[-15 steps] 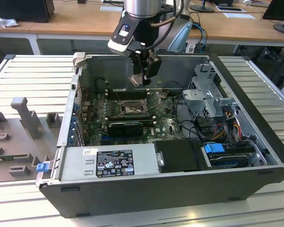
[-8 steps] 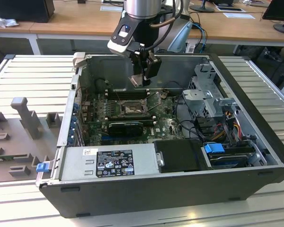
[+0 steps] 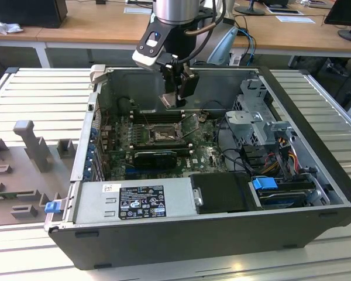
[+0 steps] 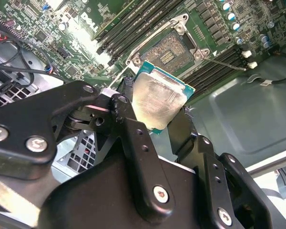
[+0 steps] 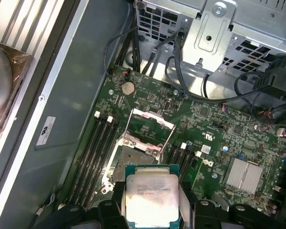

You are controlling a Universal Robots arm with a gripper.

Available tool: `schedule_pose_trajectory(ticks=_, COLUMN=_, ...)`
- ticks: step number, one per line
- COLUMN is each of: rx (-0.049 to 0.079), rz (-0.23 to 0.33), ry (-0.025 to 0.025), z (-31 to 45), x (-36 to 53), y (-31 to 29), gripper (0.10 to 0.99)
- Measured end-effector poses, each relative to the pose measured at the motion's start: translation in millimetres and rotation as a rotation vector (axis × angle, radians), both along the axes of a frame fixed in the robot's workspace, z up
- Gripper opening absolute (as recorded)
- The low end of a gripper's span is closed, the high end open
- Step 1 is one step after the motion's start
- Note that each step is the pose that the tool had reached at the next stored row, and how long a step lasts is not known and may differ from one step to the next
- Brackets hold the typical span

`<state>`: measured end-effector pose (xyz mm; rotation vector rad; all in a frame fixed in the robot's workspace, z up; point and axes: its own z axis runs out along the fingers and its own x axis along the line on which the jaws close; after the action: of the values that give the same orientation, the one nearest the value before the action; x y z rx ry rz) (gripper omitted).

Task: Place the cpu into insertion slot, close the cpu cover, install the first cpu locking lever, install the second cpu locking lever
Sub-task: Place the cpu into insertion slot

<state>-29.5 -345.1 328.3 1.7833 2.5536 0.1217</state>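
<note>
Well off to the exterior view's left of the insertion slot (image 3: 162, 134): grey fixture plate (image 3: 23, 146) w/ upright blocks, outside the open pc case (image 3: 85, 152). Nearer cam than slot, a bit to the exterior view's left: grey power supply (image 3: 140, 202) w/ black label, along case's front wall.

Slot itself: mid green motherboard (image 3: 205, 155), dark square w/ silvery rim, contact field exposed in the second wrist view. Long black mem slots (image 5: 97, 148) flanking slot on two sides. Cpu cover (image 5: 142, 142) swung up, open, standing at one edge of slot, cut-out centre showing board behind.

Straight above slot, apart from it: gripper (image 3: 176, 98) hanging from silver arm. Fingers (image 4: 126, 107) closed partway, pinching the cpu (image 4: 159, 102) by two opposite edges. Chip not touching slot or cover; pale metal face toward both wrist cams, green edge showing round it.

To the exterior view's right of slot: silvery drive cage (image 3: 257, 120), then cable bundle (image 3: 284, 155), then blue tab (image 3: 264, 182) near case's front-right corner.
</note>
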Motion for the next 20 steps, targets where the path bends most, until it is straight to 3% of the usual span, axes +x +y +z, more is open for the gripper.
schedule_pose_trajectory(ticks=20, rx=0.000, rz=-0.035, ry=0.0000, z=-5.1, x=0.0, y=0.0, gripper=0.533)
